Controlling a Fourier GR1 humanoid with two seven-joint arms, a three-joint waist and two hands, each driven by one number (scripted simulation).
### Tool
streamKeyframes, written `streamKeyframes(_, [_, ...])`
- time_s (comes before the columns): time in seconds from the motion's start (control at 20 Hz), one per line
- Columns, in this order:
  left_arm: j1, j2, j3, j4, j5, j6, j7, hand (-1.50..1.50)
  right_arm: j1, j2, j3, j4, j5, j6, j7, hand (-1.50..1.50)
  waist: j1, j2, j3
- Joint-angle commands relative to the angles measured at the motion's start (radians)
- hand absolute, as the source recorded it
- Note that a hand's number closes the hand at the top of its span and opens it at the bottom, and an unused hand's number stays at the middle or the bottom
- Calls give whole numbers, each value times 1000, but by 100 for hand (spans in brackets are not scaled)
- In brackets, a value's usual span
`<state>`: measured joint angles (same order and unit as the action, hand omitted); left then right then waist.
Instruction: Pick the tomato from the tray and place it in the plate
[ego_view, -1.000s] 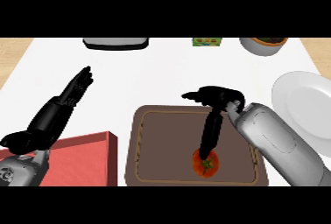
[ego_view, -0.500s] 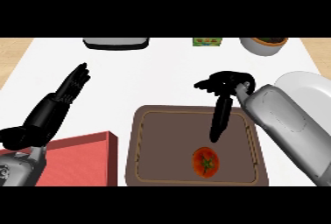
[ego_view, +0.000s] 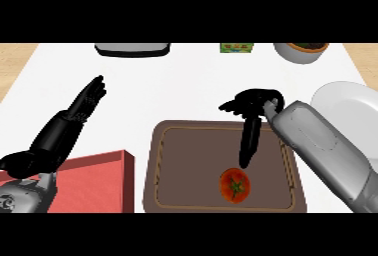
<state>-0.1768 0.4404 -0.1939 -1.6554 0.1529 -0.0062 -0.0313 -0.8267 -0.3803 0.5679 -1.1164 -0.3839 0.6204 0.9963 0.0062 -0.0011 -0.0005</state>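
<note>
White countertop, broad and pale, bearing all items listed. Brown rectangular tray with a raised rim, at lower centre. Low red rectangular box, at lower left, just beside the tray's left wall and partly under the left forearm. Round white plate, at the right edge, partly covered by the right forearm and apart from the tray's upper right corner. Left hand, black, at the view's left: fingers straight and together, pointing up and slightly right over bare counter, holding nothing, at rest well apart from the tray. Right hand, black, on a grey forearm that enters from the lower right and crosses the tray's right side: palm above the tray's upper edge, some fingers curled near the palm, one long digit stretched straight down over the tray's floor, its tip just above the fruit; nothing is grasped. Dark grey flat-topped appliance, at the top edge, left of centre. White round bowl with brown contents, at top right. Red round tomato with a green stem star, lying on the tray's floor near its lower edge, right of centre, directly below the outstretched fingertip; whether they touch cannot be told. Small green box, at the top edge between appliance and bowl.
</note>
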Motion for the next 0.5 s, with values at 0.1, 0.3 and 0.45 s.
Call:
streamKeyframes(0.1, [24, -38, -15, -5, -45, 13, 4, 0, 45, 27, 56, -43, 1, 58, 128, -150, -8, -2, 0])
streamKeyframes(0.3, [-14, -13, 43, -1, -5, -34, 24, 0, 72, 36, 85, -35, 14, 73, 117, -150, -6, -1, 0])
streamKeyframes(0.45, [31, -19, 33, -5, -37, -39, -19, 0, 108, 10, 98, -12, 16, 109, 83, -150, -4, 0, 0])
